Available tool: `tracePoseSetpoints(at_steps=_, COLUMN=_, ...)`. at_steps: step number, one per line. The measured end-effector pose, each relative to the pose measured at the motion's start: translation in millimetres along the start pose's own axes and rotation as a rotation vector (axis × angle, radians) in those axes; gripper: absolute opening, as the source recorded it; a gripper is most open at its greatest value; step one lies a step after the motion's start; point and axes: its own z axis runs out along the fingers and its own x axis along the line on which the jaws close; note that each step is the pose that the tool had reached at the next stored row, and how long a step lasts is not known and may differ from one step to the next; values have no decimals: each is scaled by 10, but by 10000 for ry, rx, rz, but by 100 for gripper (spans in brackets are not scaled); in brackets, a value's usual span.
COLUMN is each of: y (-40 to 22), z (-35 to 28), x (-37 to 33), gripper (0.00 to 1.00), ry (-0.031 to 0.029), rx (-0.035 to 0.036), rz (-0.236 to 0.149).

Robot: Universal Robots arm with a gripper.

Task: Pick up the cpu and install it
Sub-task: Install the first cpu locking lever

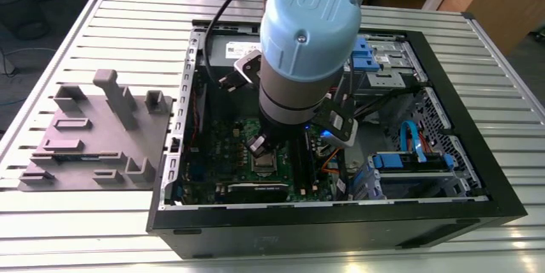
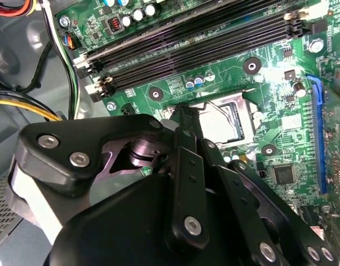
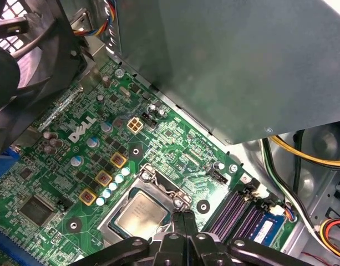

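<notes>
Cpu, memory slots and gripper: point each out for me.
cpu (image 3: 141,215): first wrist view, its silver-grey metal top.
memory slots (image 2: 197,41): second wrist view, middle of one long black slot.
gripper (image 3: 182,217): first wrist view, fingertips.

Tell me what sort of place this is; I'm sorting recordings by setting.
Probably a robotics lab bench: an open black desktop computer case lies on a ribbed aluminium table, beside a grey moulded parts fixture.
</notes>
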Motion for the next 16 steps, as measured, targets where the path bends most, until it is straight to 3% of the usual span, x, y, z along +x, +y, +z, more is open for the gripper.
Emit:
tracePoseSetpoints(at_steps=3, y=3, z=33, x=15, gripper=11, ry=0, rx=0, rz=0)
tracePoseSetpoints(at_steps=16, y=21, z=33, x=38, gripper=11, ry=-16, rx=12, rz=-5)
